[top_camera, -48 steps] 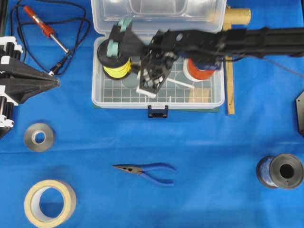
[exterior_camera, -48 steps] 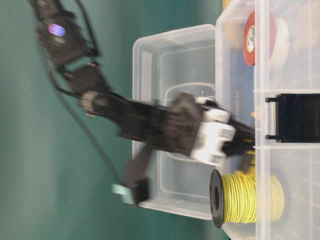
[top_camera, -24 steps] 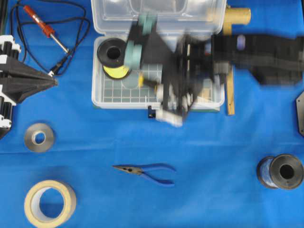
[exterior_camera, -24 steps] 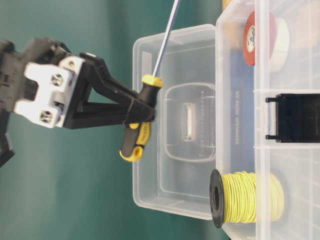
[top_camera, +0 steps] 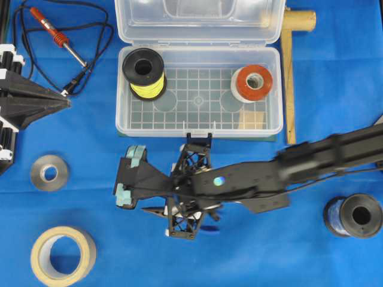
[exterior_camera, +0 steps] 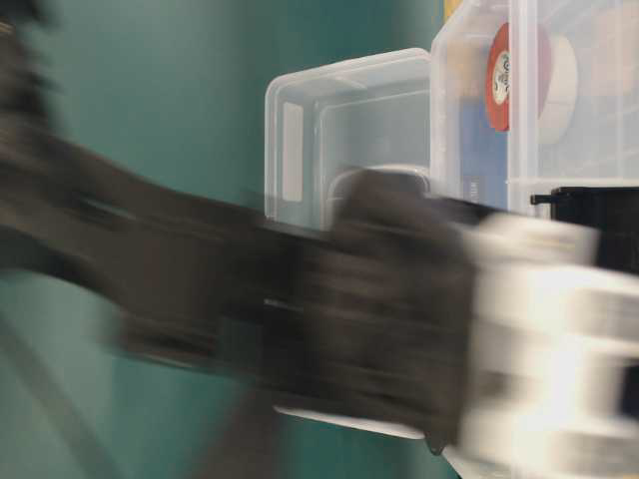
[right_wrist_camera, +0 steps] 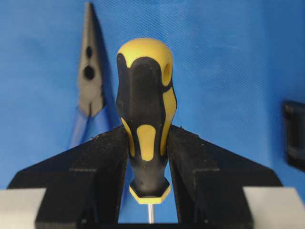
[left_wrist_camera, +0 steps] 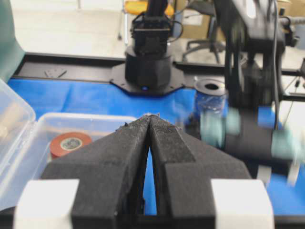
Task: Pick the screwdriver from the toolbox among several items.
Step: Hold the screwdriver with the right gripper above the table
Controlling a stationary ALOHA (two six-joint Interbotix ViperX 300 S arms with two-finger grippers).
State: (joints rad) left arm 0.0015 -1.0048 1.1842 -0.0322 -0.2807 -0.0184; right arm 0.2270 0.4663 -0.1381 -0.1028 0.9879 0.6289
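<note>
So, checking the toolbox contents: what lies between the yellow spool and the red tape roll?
Nothing: bare toolbox floor, shown in the overhead view.

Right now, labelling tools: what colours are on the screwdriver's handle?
Black with yellow patches on the screwdriver, clearest in the right wrist view.

Odds and ends spread on a blue cloth (top_camera: 299,239).

Top left: red-handled soldering iron (top_camera: 57,37), looped round by its black cord (top_camera: 102,36). Lower left: small grey tape roll (top_camera: 49,173), and nearer the corner a larger cream masking tape roll (top_camera: 63,256), well apart from each other. Lower right: dark spool (top_camera: 354,216) wound with bluish wire. Upper right: wooden T-shaped piece (top_camera: 289,72), long leg running down the cloth. Near centre bottom: blue-handled needle-nose pliers (right_wrist_camera: 88,90), mostly hidden from overhead. Boxed: yellow wire spool (top_camera: 143,73) at left, red tape roll (top_camera: 252,83) at right.
</note>
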